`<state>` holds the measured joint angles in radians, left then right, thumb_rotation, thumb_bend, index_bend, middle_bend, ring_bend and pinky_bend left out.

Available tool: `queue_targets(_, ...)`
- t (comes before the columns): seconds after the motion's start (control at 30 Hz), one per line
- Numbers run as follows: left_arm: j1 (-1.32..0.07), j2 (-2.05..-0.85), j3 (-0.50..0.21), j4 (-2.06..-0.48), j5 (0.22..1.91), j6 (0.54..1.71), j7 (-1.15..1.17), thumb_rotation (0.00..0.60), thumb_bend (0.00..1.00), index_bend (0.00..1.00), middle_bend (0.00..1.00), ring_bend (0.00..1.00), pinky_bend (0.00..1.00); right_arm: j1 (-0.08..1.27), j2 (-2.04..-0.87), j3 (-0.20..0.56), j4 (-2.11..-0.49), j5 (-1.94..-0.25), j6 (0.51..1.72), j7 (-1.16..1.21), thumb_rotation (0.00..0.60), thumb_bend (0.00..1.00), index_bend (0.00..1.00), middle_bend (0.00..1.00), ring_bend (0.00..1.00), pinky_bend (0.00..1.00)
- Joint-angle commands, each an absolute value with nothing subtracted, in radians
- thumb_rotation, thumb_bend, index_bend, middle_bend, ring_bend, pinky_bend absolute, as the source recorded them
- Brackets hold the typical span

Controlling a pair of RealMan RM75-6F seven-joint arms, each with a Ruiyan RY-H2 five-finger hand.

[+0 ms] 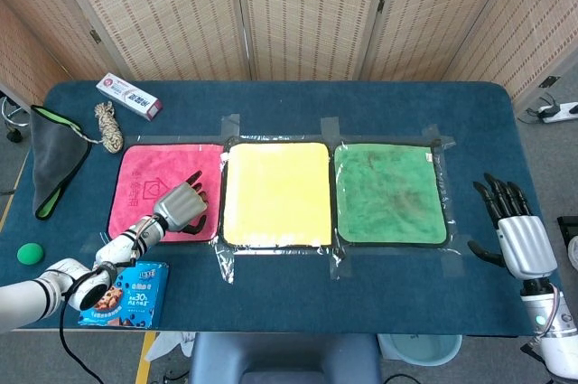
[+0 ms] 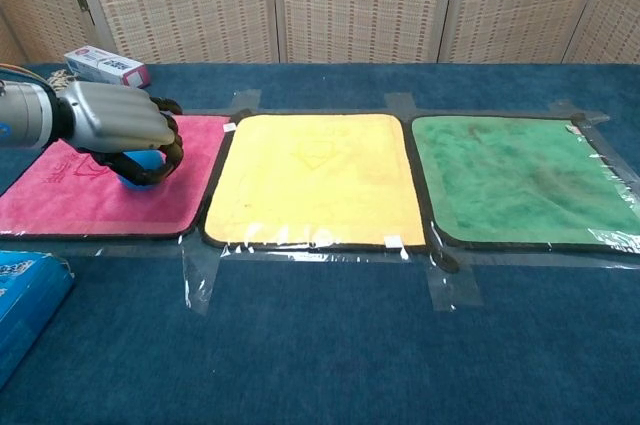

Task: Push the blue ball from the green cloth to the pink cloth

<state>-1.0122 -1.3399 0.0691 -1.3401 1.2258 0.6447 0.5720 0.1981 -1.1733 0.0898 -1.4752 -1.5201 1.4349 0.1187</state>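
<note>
Dark blue felt covered the table (image 1: pixel 298 294) in front of me, with woven bamboo screens (image 1: pixel 307 14) standing behind it. Nearest to me on my left lay a blue snack packet (image 1: pixel 131 294), and a small green ball (image 1: pixel 32 253) sat by the left edge. My right hand (image 1: pixel 510 226) hovered off the table's right side, holding nothing, its fingers apart. Three square cloths were taped down in a row: the pink cloth (image 2: pixel 60 195) on the left, the yellow cloth (image 2: pixel 315 180) in the middle, the green cloth (image 2: pixel 520 175) on the right. My left hand (image 2: pixel 120 130) rested over the pink cloth, its fingers curled around the small blue ball (image 2: pixel 143 159), which peeked out beneath my palm in the chest view; from the head view the ball was hidden under the hand. I could not tell whether the fingers truly gripped it or only cupped it. Farther back on the left lay a dark grey cloth with green trim (image 1: pixel 50 163), a coil of pale rope (image 1: pixel 108 126) and a white and red box (image 1: pixel 129 96).
</note>
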Motion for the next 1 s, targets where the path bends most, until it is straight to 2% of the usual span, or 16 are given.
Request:
queue_targets(0.03, -0.996, -1.340, 0.049, -1.348, 1.233, 0.689, 0.550, 0.000, 0.67, 0.41, 0.33, 0.22, 0.00, 0.198, -1.173, 0.091, -1.475, -1.520, 1.436, 0.117, 0.600, 0.22, 0.00, 0.00, 0.00, 0.00)
queue_targets(0.27, -0.908, -1.352, -0.066, -1.363, 1.205, 0.871, 0.347, 0.000, 0.67, 0.32, 0.31, 0.18, 0.01, 0.194, -1.166, 0.092, -1.474, -1.517, 1.439, 0.124, 0.600, 0.22, 0.00, 0.00, 0.00, 0.00)
queue_targets(0.43, -0.826, -1.318, -0.151, -1.420, 1.103, 0.973, 0.219, 0.000, 0.67, 0.26, 0.25, 0.15, 0.00, 0.204, -1.131, 0.078, -1.465, -1.533, 1.407, 0.162, 0.600, 0.22, 0.00, 0.00, 0.00, 0.00)
queue_targets(0.53, -0.772, -1.283, -0.179, -1.476, 1.038, 1.014, 0.168, 0.000, 0.67, 0.23, 0.23, 0.13, 0.00, 0.215, -1.094, 0.065, -1.465, -1.546, 1.372, 0.227, 0.600, 0.22, 0.00, 0.00, 0.00, 0.00)
queue_targets(0.6, -0.731, -1.265, -0.184, -1.502, 1.014, 1.054, 0.149, 0.020, 0.67, 0.23, 0.22, 0.12, 0.00, 0.221, -1.073, 0.058, -1.459, -1.550, 1.353, 0.271, 0.600, 0.22, 0.00, 0.00, 0.00, 0.00)
queue_targets(0.63, -0.713, -1.259, -0.183, -1.511, 1.008, 1.073, 0.143, 0.048, 0.67, 0.23, 0.21, 0.12, 0.00, 0.223, -1.068, 0.056, -1.455, -1.549, 1.346, 0.285, 0.600, 0.22, 0.00, 0.00, 0.00, 0.00)
queue_targets(0.7, -0.674, -1.252, -0.178, -1.521, 1.003, 1.122, 0.141, 0.148, 0.67, 0.23, 0.21, 0.11, 0.00, 0.225, -1.058, 0.051, -1.447, -1.547, 1.332, 0.304, 0.600, 0.22, 0.00, 0.00, 0.00, 0.00)
queue_targets(0.73, -0.647, -1.249, -0.174, -1.527, 0.998, 1.156, 0.142, 0.160, 0.67, 0.22, 0.20, 0.11, 0.00, 0.226, -1.054, 0.048, -1.443, -1.546, 1.325, 0.311, 0.600, 0.22, 0.00, 0.00, 0.00, 0.00)
queue_targets(1.0, -0.473, -1.226, -0.127, -1.602, 1.029, 1.346, 0.113, 0.160, 0.67, 0.21, 0.18, 0.09, 0.00, 0.190, -1.043, 0.037, -1.467, -1.518, 1.345, 0.309, 0.600, 0.22, 0.00, 0.00, 0.00, 0.00)
